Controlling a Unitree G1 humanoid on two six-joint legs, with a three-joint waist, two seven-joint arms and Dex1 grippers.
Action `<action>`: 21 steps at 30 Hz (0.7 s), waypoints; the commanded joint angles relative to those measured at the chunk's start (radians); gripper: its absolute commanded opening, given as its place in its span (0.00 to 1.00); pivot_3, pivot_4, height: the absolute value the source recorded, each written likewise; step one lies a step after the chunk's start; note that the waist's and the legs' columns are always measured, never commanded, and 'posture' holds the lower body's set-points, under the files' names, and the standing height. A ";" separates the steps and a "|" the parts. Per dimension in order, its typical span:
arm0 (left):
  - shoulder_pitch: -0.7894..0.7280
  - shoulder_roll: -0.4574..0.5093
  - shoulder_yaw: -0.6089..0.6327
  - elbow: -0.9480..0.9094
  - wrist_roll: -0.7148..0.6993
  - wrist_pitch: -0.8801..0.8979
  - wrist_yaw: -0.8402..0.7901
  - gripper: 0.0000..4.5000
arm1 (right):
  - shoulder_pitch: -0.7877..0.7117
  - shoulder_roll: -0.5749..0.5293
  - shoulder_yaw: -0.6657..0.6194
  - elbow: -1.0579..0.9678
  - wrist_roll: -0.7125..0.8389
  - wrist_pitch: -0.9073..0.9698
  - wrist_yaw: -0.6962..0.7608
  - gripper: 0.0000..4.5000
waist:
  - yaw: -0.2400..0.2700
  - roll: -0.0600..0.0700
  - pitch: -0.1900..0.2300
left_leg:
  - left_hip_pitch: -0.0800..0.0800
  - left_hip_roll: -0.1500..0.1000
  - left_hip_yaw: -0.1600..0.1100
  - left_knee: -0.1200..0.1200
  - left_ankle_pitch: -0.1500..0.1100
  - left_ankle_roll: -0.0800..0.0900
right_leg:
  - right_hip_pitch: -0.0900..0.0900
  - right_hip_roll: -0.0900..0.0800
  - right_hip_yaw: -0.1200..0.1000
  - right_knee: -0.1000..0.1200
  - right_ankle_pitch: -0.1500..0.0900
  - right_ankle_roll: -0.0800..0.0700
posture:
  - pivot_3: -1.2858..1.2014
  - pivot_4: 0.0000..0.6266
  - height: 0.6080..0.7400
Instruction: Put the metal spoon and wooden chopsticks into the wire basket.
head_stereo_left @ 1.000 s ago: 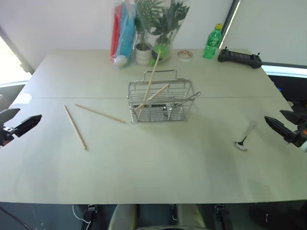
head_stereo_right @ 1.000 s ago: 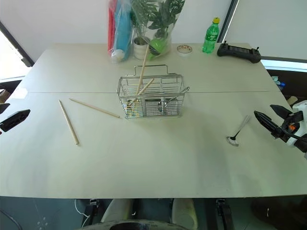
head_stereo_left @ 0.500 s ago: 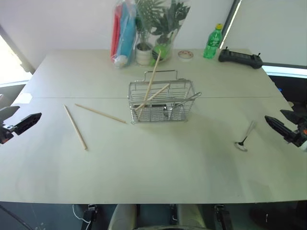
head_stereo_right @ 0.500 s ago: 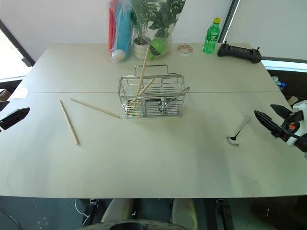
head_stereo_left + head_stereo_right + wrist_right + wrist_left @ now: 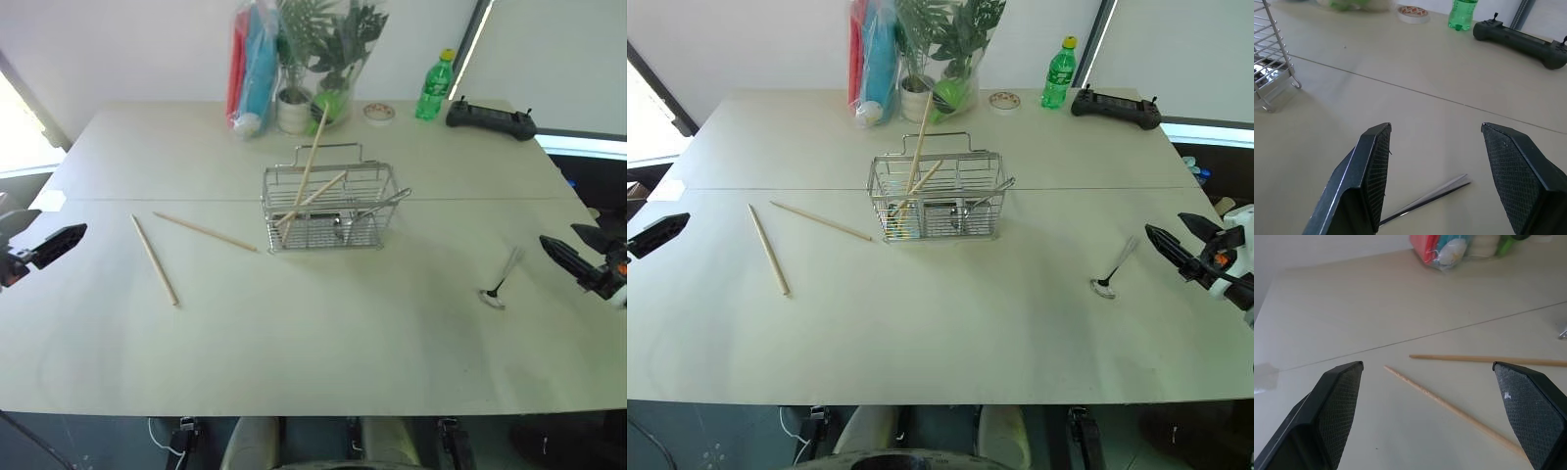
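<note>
while the wire basket (image 5: 328, 210) stood near the middle of the desk (image 5: 313, 343), two wooden chopsticks (image 5: 306, 176) leaned inside it, one poking well above the rim, and a spoon handle stuck out at its right side; two more wooden chopsticks lay flat on the desk to the basket's left, one (image 5: 204, 231) close to the basket, the other (image 5: 154, 259) further left; the metal spoon (image 5: 498, 278) lay on the desk well to the right, bowl nearest the front edge; the left gripper (image 5: 1427, 382) hung at the desk's left edge, fingers spread wide and empty; the right gripper (image 5: 1436, 161) hovered just beside the spoon, fingers apart, holding nothing.
</note>
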 commanded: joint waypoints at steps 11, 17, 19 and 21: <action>-0.123 0.026 -0.174 -0.531 -0.412 0.283 -0.025 1.00 | -0.045 -0.114 0.010 0.046 -0.090 0.071 -0.060 0.67 | 0.000 0.000 0.000 | 0.002 -0.001 0.000 0.002 0.000 0.000 | 0.003 0.000 0.001 0.000 0.000 0.000 | 0.52 0.24 0.71; -0.197 0.005 -0.320 -0.597 -0.429 0.278 -0.017 1.00 | -0.137 -0.042 0.035 -0.063 -0.070 0.358 -0.287 0.67 | -0.006 0.000 0.000 | 0.007 0.000 0.003 0.001 0.000 0.000 | 0.005 0.001 0.005 0.002 0.000 -0.001 | 0.52 0.24 0.71; -0.219 -0.003 -0.347 -0.602 -0.435 0.277 -0.012 1.00 | -0.164 0.019 0.027 -0.152 -0.037 0.495 -0.379 0.67 | -0.006 0.000 0.000 | 0.008 0.000 0.003 0.001 0.000 0.000 | 0.005 0.002 0.005 0.002 0.001 -0.001 | 0.52 0.24 0.71; -0.232 -0.008 -0.364 -0.611 -0.447 0.283 -0.008 1.00 | -0.201 0.083 0.005 -0.219 -0.015 0.629 -0.475 0.67 | -0.003 0.001 0.001 | 0.008 0.000 0.003 0.000 0.000 0.001 | 0.005 0.002 0.005 0.002 0.001 -0.002 | 0.52 0.24 0.71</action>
